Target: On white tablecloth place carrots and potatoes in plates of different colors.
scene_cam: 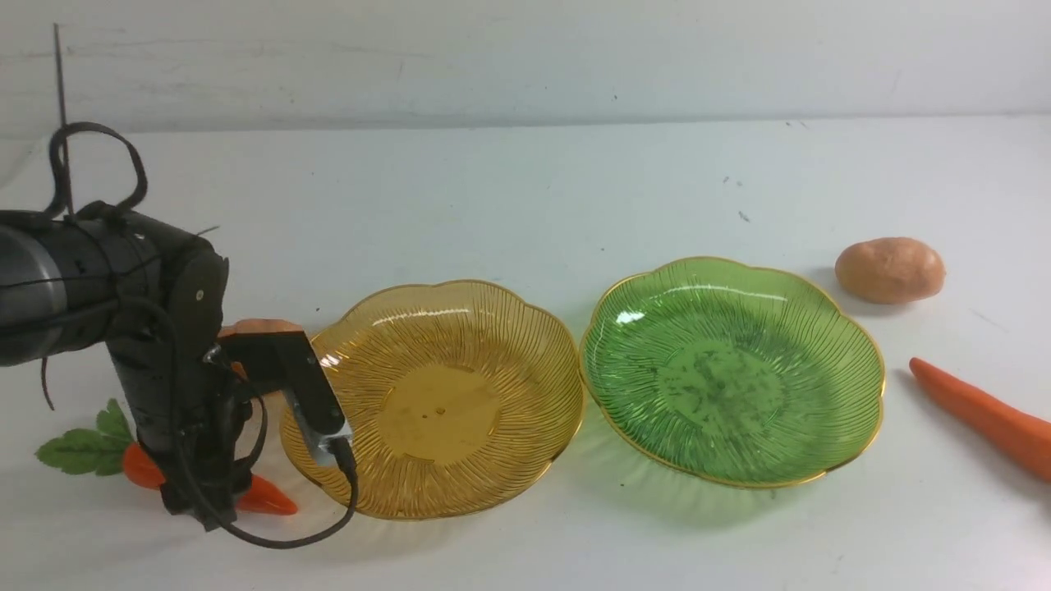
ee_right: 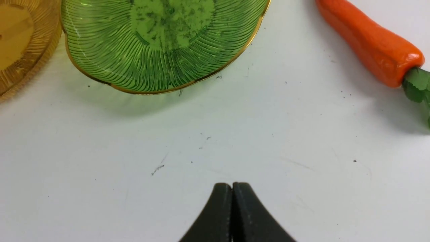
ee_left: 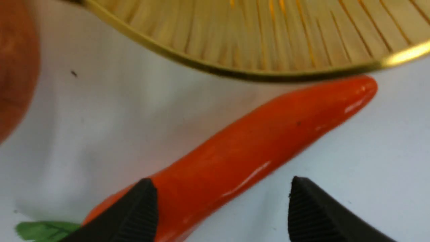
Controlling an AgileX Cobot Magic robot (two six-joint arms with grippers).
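the left wrist view shows what the front view hides: the left gripper [ee_left: 221, 179] straddles the left carrot [ee_left: 262, 141] with its fingers apart, one fingertip against the carrot and the other clear of it. this carrot lies flat on the white tablecloth [scene_cam: 525, 189] just beside the amber plate [scene_cam: 509, 345], its long axis slanting toward the rim, tip toward the robot's right and leaves to the left. only the right wrist view shows the right gripper [ee_right: 231, 188], fingers pressed together over bare cloth. the right carrot [ee_right: 366, 47] points its tip at the green plate [scene_cam: 731, 369].

Left end effector [ee_left: 221, 183] points downward, jaws apart; right end effector [ee_right: 232, 188] has jaws pressed together.
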